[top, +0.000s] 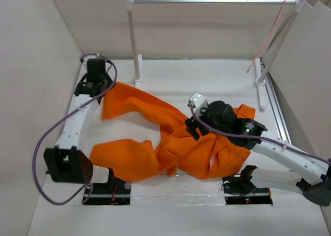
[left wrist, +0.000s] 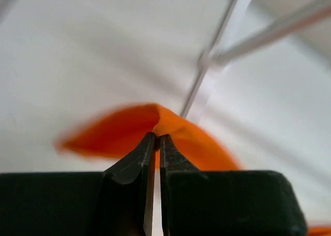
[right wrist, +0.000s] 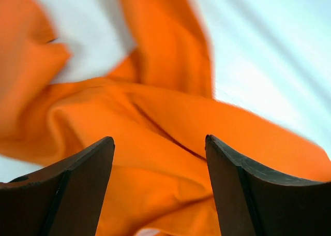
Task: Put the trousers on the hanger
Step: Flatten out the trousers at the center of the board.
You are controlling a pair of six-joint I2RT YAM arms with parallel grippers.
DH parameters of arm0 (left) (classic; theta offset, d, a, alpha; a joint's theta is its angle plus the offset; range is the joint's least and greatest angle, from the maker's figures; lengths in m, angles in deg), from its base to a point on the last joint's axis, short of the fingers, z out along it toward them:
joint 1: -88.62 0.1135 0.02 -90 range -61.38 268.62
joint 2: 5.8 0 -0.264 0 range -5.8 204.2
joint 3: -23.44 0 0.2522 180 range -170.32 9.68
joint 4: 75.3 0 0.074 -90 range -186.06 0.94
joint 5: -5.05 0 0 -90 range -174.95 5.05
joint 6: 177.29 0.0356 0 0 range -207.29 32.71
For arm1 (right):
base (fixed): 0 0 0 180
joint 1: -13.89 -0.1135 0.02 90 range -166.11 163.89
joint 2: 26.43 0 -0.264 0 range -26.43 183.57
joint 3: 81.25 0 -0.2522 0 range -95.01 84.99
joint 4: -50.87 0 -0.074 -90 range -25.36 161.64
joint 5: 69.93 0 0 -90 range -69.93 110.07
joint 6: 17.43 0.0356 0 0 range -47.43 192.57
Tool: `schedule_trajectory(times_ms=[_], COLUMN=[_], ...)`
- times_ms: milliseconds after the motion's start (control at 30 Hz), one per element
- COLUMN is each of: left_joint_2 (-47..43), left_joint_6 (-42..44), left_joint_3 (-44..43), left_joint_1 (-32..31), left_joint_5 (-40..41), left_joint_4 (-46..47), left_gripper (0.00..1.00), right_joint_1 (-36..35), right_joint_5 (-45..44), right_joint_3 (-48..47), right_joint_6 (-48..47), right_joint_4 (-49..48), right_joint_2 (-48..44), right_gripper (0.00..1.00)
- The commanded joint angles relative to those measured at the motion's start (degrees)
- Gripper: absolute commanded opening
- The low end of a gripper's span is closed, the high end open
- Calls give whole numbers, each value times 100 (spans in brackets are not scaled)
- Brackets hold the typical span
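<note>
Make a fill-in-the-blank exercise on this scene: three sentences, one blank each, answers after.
1. The left gripper is shut on a fold of the ____ trousers.
2. The right gripper hovers over the cloth with its jaws ____.
3. The hanger hangs at the ____ end of the rail.

Missing words: orange; open; right
</note>
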Motion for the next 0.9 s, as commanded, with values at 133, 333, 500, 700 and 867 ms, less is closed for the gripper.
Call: schedule_trajectory(times_ms=[133, 333, 500, 700, 867], left_joint_2=[-416, -721, -950, -915, -907], left_joint_6=[-305, -411, -455, -332, -534], left_joint_3=[-1878, -1422, -1614, -1677, -853], left_joint_1=[93, 93, 93, 93, 93], left_joint_5=[1610, 1514, 1470, 1365, 1268], left_joint_4=[-344, -187, -178, -4, 602], left_gripper=[0, 0, 0, 0, 0], right_joint_1=[1891, 3588, 4883, 5596, 5597], right_joint_5=[-787, -632, -279, -410, -955], right_joint_3=[411, 824, 1053, 1001, 606], right_joint_6=[893, 956, 719, 701, 911], right_joint_4=[551, 368, -247, -994, -1215], right_joint_2=[-1071, -1063, -625, 892, 2108], right_gripper=[46, 0, 68, 80, 84])
